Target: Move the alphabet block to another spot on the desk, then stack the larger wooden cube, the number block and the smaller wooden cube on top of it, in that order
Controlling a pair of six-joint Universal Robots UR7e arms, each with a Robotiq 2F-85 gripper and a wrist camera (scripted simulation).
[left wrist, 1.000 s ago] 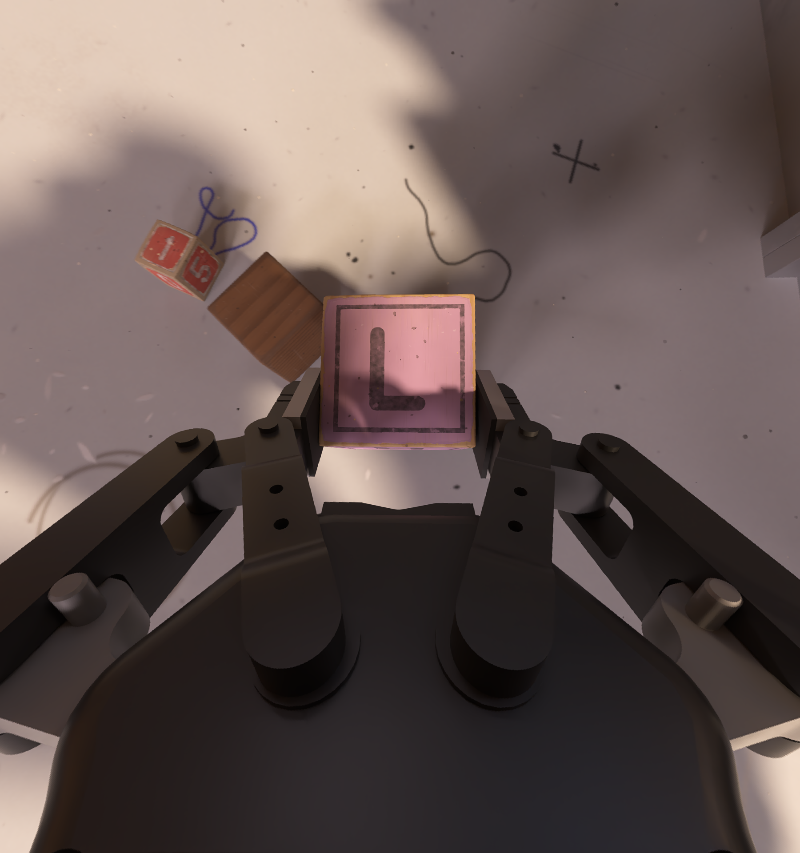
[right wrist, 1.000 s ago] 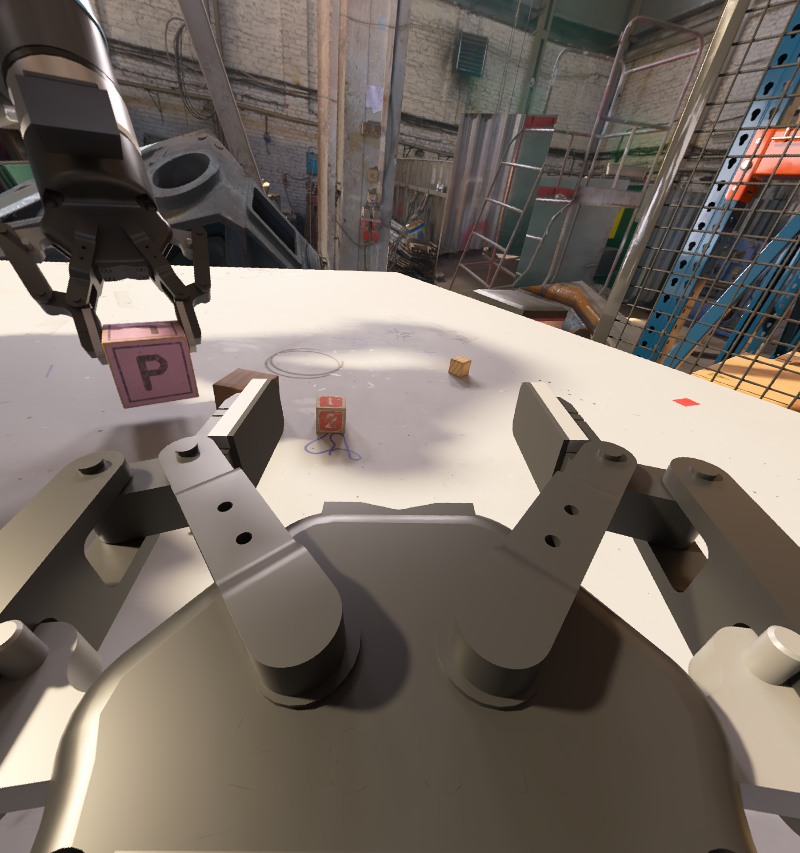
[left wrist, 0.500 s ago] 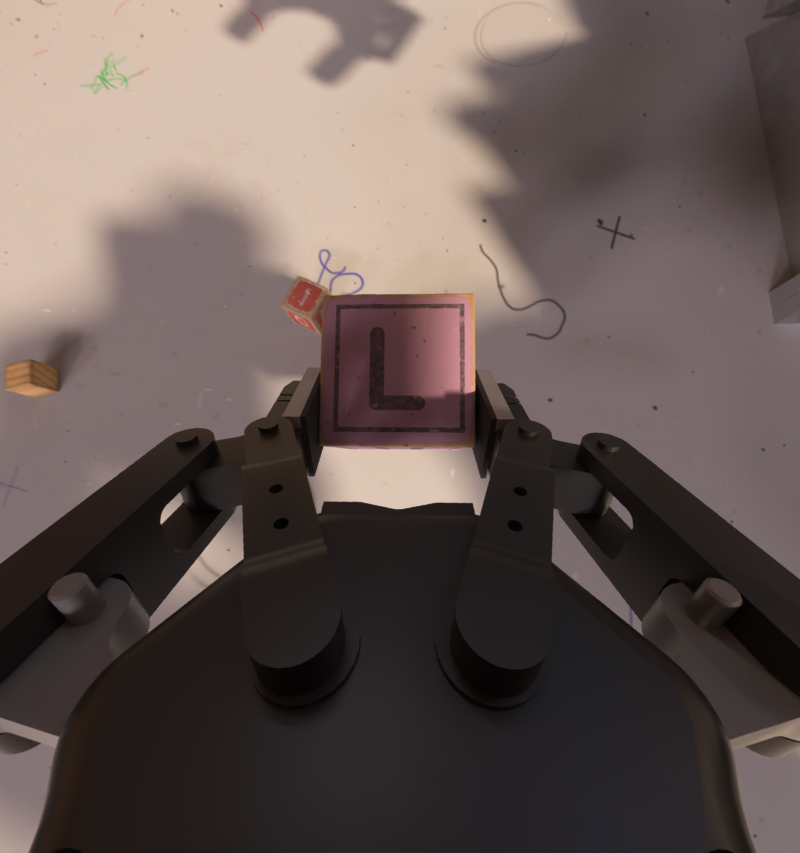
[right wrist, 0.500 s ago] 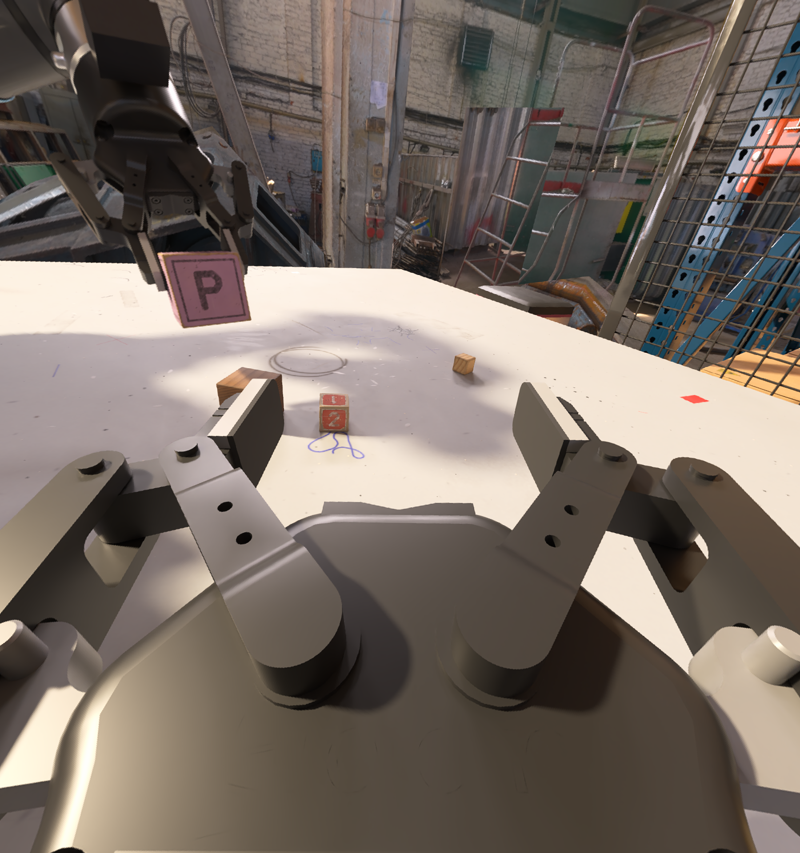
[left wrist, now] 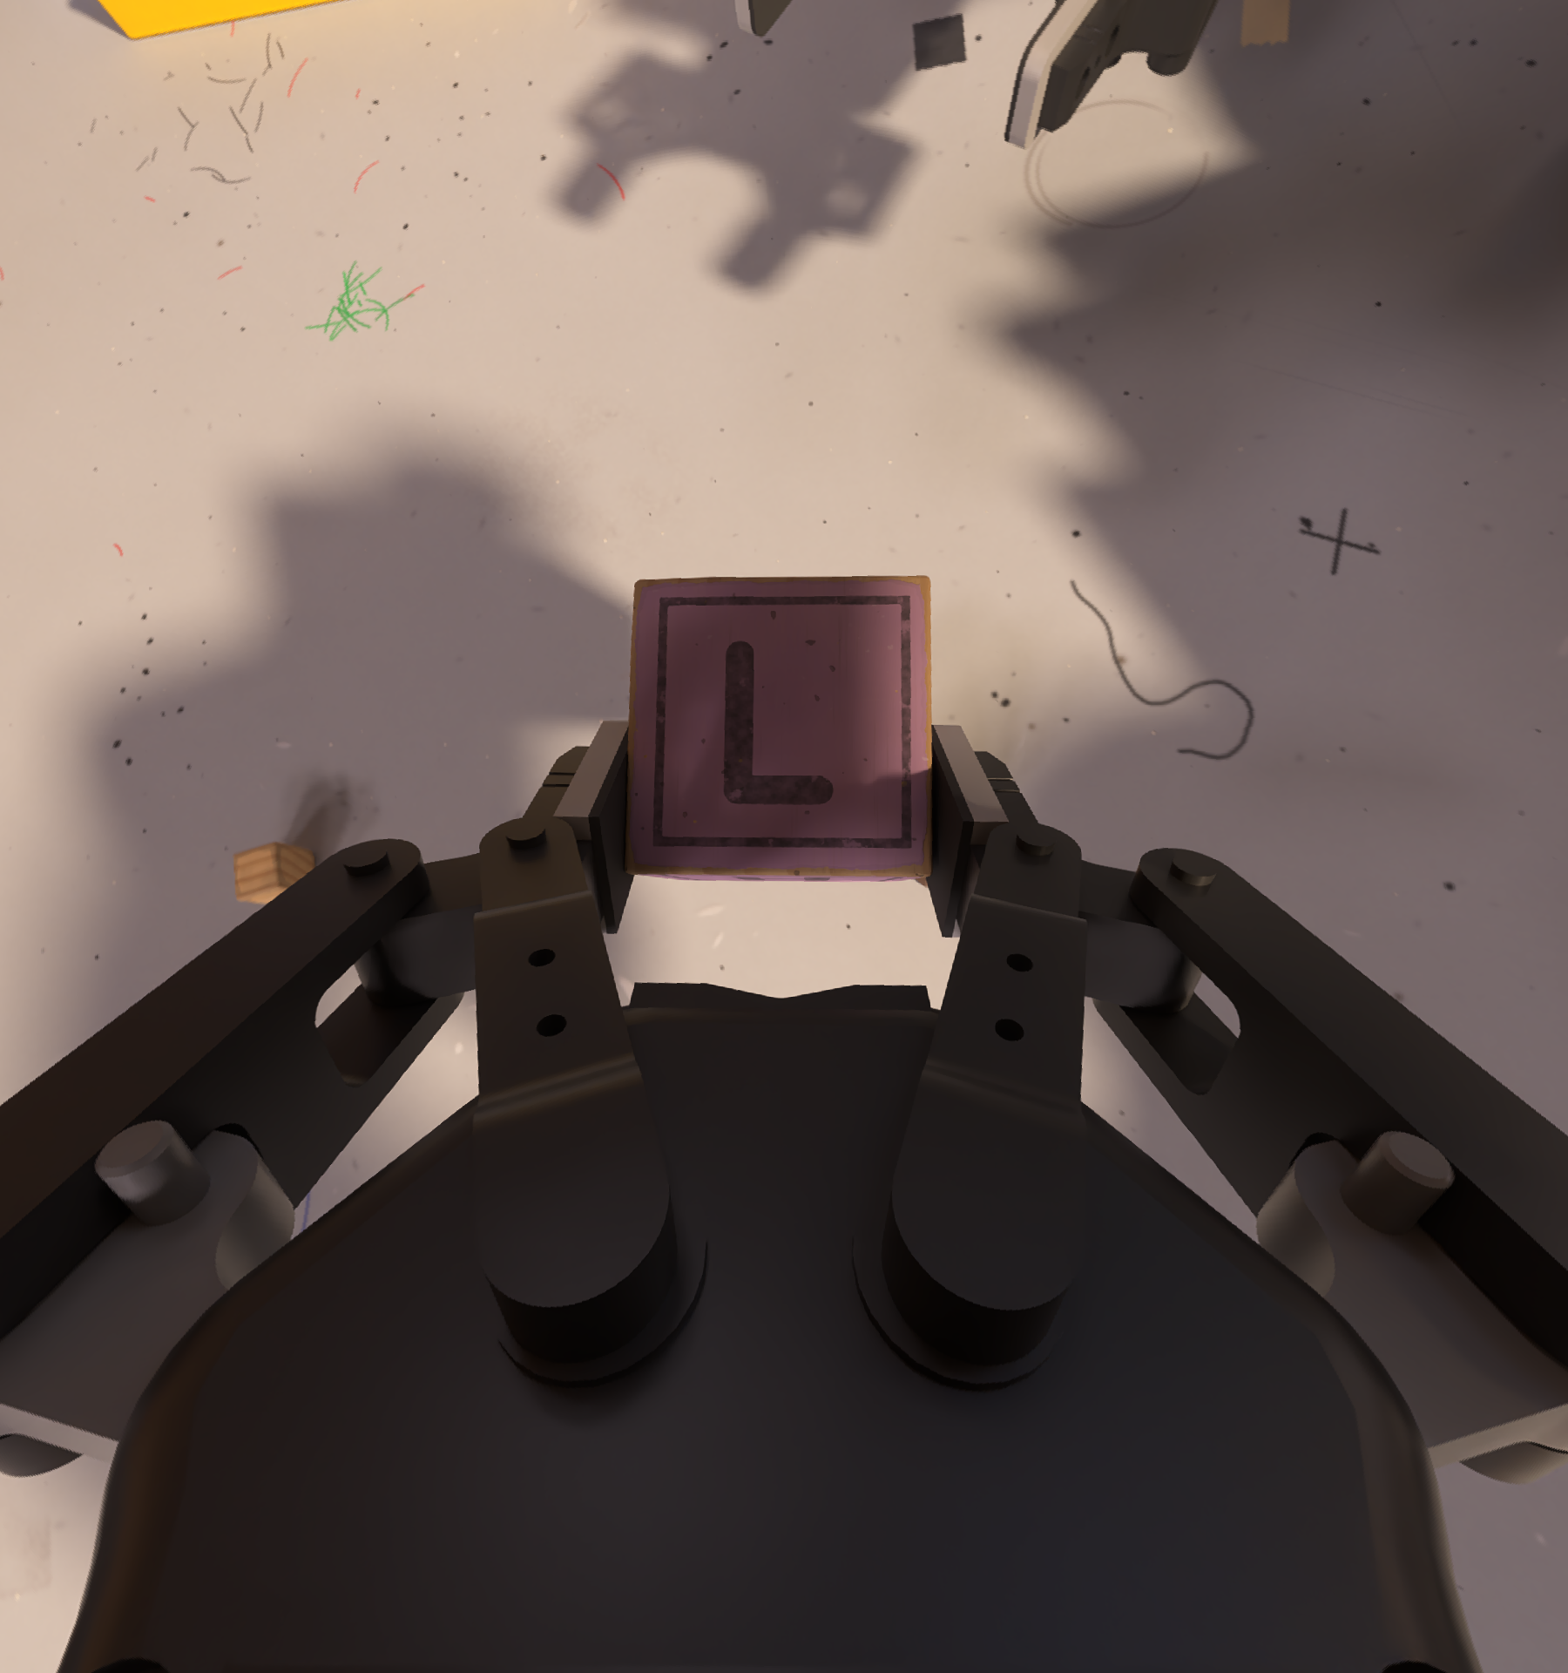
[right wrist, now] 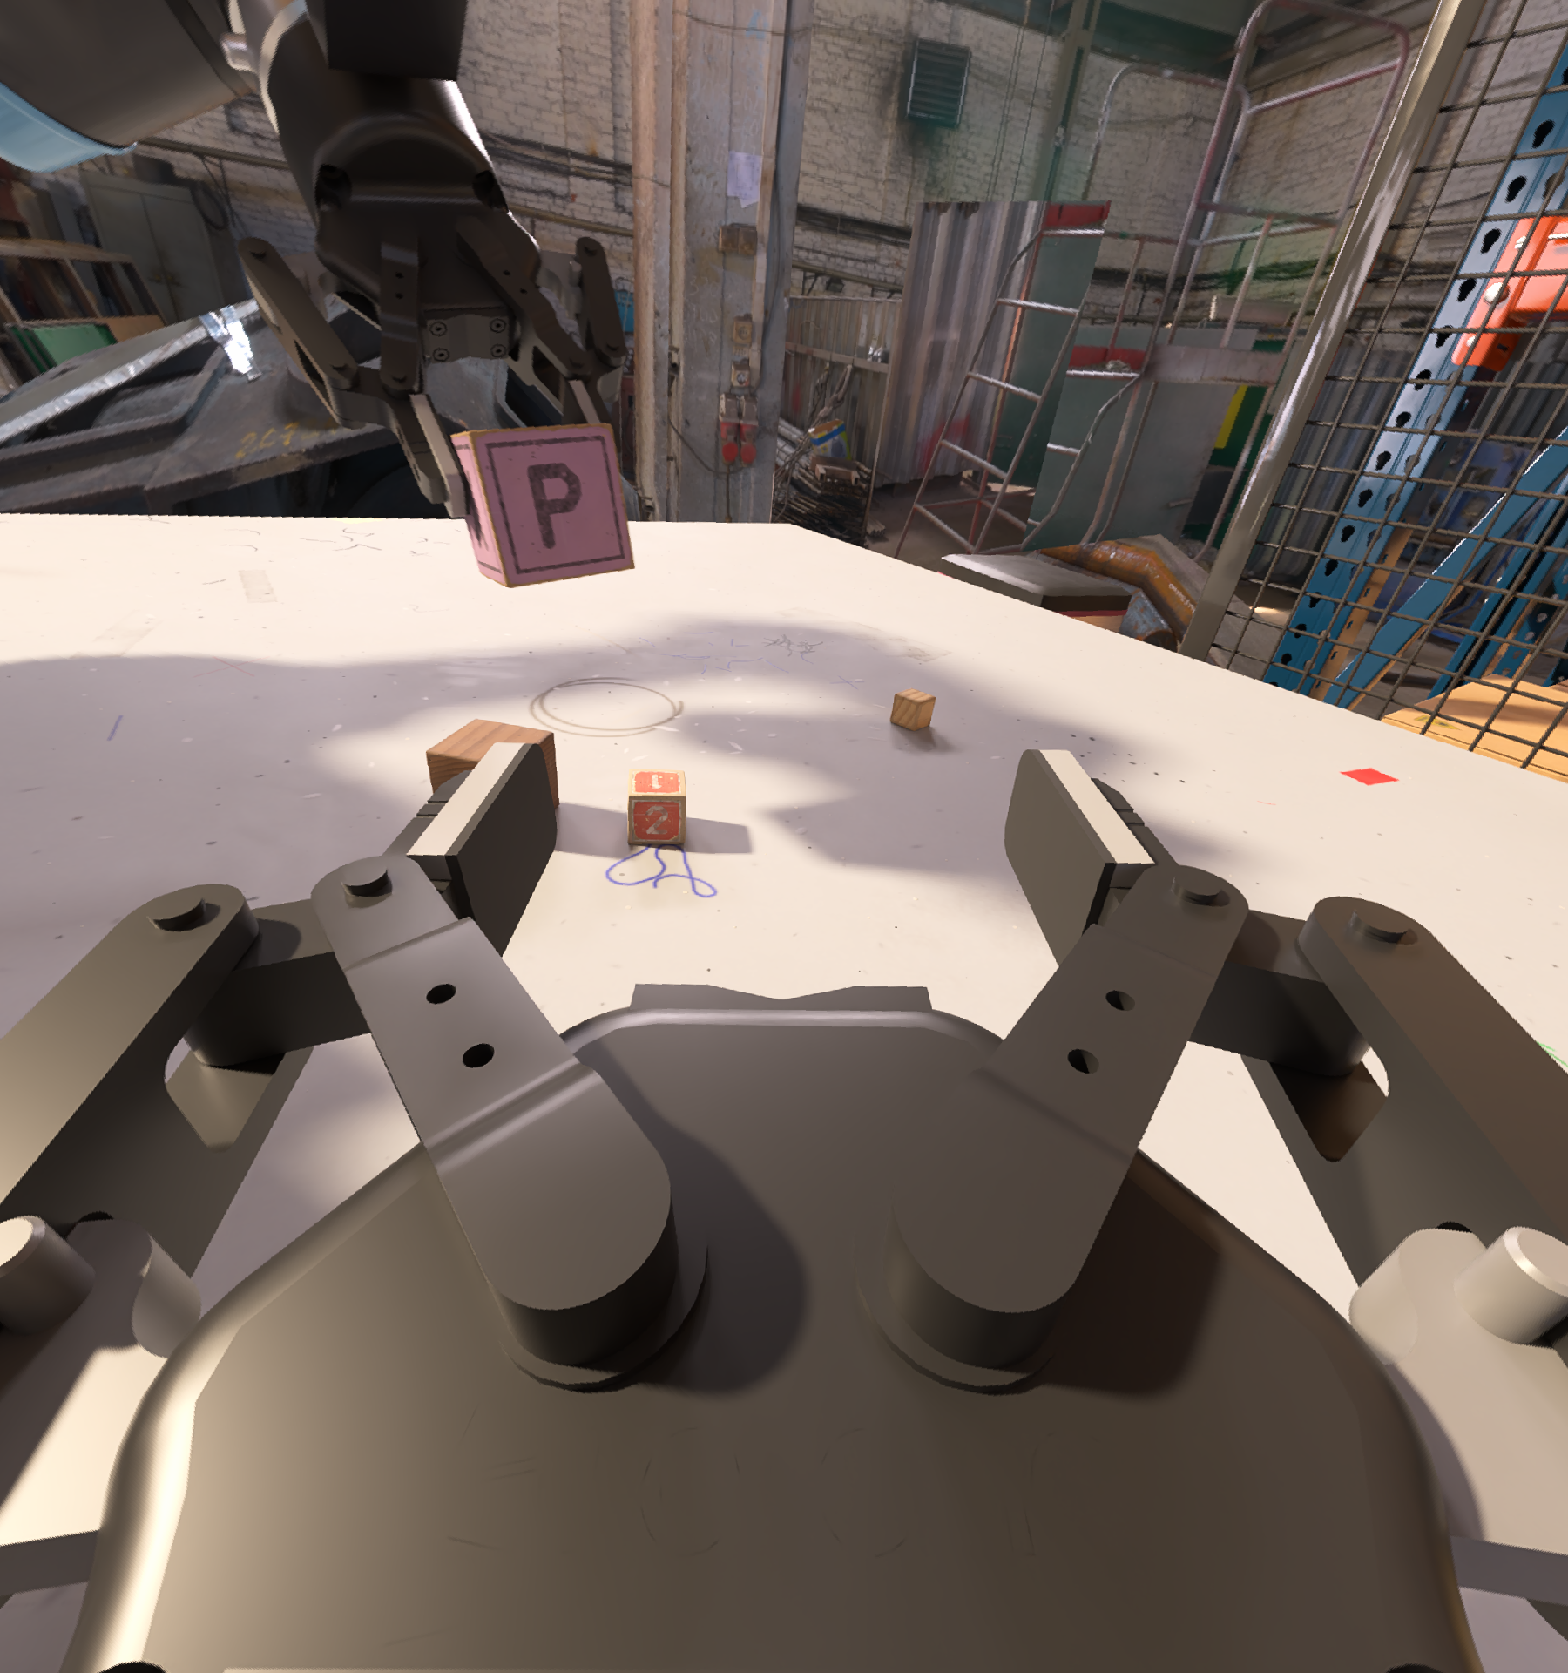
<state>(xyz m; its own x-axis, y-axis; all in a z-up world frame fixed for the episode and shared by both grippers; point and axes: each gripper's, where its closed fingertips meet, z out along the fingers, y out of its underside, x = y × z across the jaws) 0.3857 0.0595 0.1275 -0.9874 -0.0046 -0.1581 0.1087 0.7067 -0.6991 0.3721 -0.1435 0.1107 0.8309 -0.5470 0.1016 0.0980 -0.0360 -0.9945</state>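
Bare desk lies open behind the pen circle and far left. Toward the middle, the larger wooden cube and number block stand close together, with only a narrow gap between them; the smaller wooden cube stands well apart.

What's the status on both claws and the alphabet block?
Left claw shut on pink alphabet block, held above desk. Right claw open, empty. Larger wooden cube and number block below.

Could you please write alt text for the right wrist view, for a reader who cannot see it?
The left gripper holds a pink alphabet block in the air above a white desk. On the desk below sit a larger wooden cube, a red number block and a smaller wooden cube, all apart. In the foreground, the right gripper is open and empty.
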